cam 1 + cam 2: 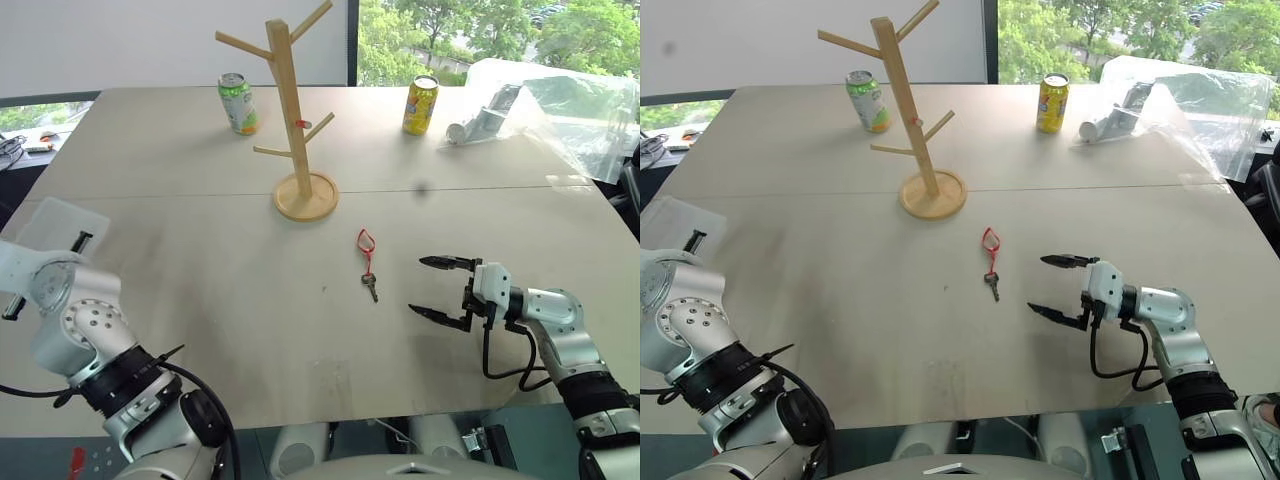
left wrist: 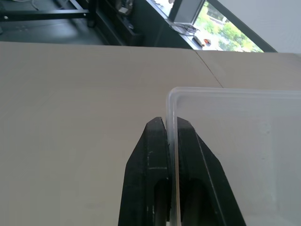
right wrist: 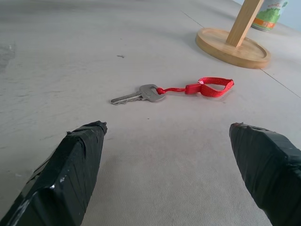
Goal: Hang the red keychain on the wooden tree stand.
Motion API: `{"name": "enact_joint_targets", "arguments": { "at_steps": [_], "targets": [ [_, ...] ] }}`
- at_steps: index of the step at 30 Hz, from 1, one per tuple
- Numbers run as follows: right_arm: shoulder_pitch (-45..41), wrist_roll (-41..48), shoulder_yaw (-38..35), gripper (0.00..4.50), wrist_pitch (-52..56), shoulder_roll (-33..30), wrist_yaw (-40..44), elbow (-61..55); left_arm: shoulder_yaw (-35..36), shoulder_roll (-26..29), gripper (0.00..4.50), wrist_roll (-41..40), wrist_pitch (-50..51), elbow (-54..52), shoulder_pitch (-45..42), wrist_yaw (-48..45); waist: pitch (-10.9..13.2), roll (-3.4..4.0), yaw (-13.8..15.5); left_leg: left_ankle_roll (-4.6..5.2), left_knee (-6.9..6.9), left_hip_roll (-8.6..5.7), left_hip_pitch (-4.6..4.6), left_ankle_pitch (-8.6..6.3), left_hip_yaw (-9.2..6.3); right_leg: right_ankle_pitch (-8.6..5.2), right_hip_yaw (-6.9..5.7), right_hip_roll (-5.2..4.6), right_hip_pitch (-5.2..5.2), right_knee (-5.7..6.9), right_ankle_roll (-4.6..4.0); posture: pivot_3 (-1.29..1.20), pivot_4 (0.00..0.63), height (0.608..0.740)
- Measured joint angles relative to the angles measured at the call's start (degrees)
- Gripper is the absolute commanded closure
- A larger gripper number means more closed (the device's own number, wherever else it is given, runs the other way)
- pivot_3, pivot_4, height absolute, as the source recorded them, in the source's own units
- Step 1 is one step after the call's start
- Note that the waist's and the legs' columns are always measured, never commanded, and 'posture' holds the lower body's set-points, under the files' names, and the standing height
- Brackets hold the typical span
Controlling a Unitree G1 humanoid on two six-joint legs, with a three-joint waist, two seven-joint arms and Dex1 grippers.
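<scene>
The red keychain (image 1: pixel 367 248) lies flat on the table, its red loop toward the wooden tree stand (image 1: pixel 290 110) and its small metal key (image 3: pixel 141 93) toward me. My right gripper (image 1: pixel 432 288) hovers low over the table just right of the key, open wide, pointing at it with nothing between its fingers. The stand rises on its round base (image 3: pixel 233 47) beyond the keychain. At the near left, my left gripper (image 2: pixel 170 123) is shut on the edge of a clear plastic lid (image 2: pixel 235 141).
A green can (image 1: pixel 238 103) stands behind the stand and a yellow can (image 1: pixel 420 105) at the back right. A clear plastic bag (image 1: pixel 565 110) with a grey object (image 1: pixel 480 125) lies at the far right. A small red speck (image 1: pixel 300 124) sits on the stand's pole.
</scene>
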Motion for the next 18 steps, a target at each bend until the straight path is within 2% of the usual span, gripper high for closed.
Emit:
{"name": "enact_joint_targets", "arguments": {
  "at_steps": [1, 2, 5, 6, 8, 10, 11, 18],
  "targets": [
    [-0.13, 0.00, 0.00, 0.00, 0.00, 0.00, 0.02, 0.02, 0.15, -0.03, 4.46, -0.02, -0.51, 0.48, 0.00, -0.05, 0.00, 0.00, -0.05, 0.00, 0.00, 0.00, 0.01, 0.00, 0.00, 0.00, 0.00, 0.00, 0.00, 0.00, 0.00, 0.00, 0.150, 0.740],
    [-0.40, 0.00, 0.00, 0.00, 0.01, 0.00, 0.04, 0.04, 0.48, -0.23, 3.84, -0.06, -1.02, 0.89, 0.00, -0.07, 0.00, 0.00, -0.14, 0.00, 0.00, 0.01, 0.00, 0.00, 0.00, 0.01, 0.00, 0.01, 0.00, 0.00, 0.01, 0.00, 0.150, 0.740],
    [-1.28, 0.00, 0.00, 0.00, 0.00, 0.00, 0.08, 0.24, 0.91, -0.74, 2.80, -0.20, -1.79, 1.41, -0.01, -0.19, 0.00, 0.00, -0.21, 0.00, 0.00, 0.01, 0.01, 0.00, 0.00, 0.01, -0.01, 0.02, 0.00, 0.00, 0.01, 0.00, 0.150, 0.740],
    [-1.44, 0.00, 0.00, 0.00, -0.02, 0.00, 0.09, 0.43, 1.03, -0.75, 2.21, -0.25, -1.95, 1.52, -0.01, -0.25, 0.00, 0.00, -0.21, 0.00, 0.00, 0.01, 0.01, 0.00, 0.00, 0.01, -0.02, 0.02, 0.00, 0.00, 0.01, 0.00, 0.150, 0.740],
    [-1.51, -0.01, 0.00, 0.00, -0.13, 0.02, 0.15, 0.96, 1.08, -0.78, 1.43, -0.31, -2.24, 1.69, -0.02, -0.30, 0.00, 0.00, -0.20, 0.00, 0.00, 0.01, 0.01, 0.00, 0.00, 0.01, -0.02, 0.02, 0.00, 0.00, 0.01, 0.00, 0.150, 0.740],
    [-1.51, -0.03, 0.00, 0.00, -0.17, 0.02, 0.17, 1.68, 1.28, -0.91, 0.37, -0.31, -2.53, 1.81, -0.02, -0.29, 0.00, 0.00, -0.20, 0.00, 0.00, 0.01, 0.01, 0.00, 0.01, 0.01, -0.02, 0.02, 0.00, 0.00, 0.01, 0.00, 0.150, 0.740],
    [-1.51, -0.04, 0.00, 0.00, -0.22, 0.02, 0.17, 1.73, 1.39, -0.97, 0.03, -0.32, -2.62, 1.88, -0.01, -0.29, 0.00, 0.00, -0.20, 0.00, 0.00, 0.01, 0.01, 0.00, 0.00, 0.01, -0.02, 0.03, 0.00, 0.00, 0.01, 0.00, 0.150, 0.740],
    [-1.50, 0.00, 0.00, 0.00, -0.34, 0.02, 0.08, 1.62, 1.48, -1.13, 0.03, -0.36, -2.93, 1.95, 0.00, -0.42, 0.00, 0.00, -0.21, 0.00, 0.00, 0.01, 0.01, 0.00, 0.00, 0.01, -0.03, 0.03, 0.00, 0.00, 0.02, 0.00, 0.150, 0.740]
  ]
}}
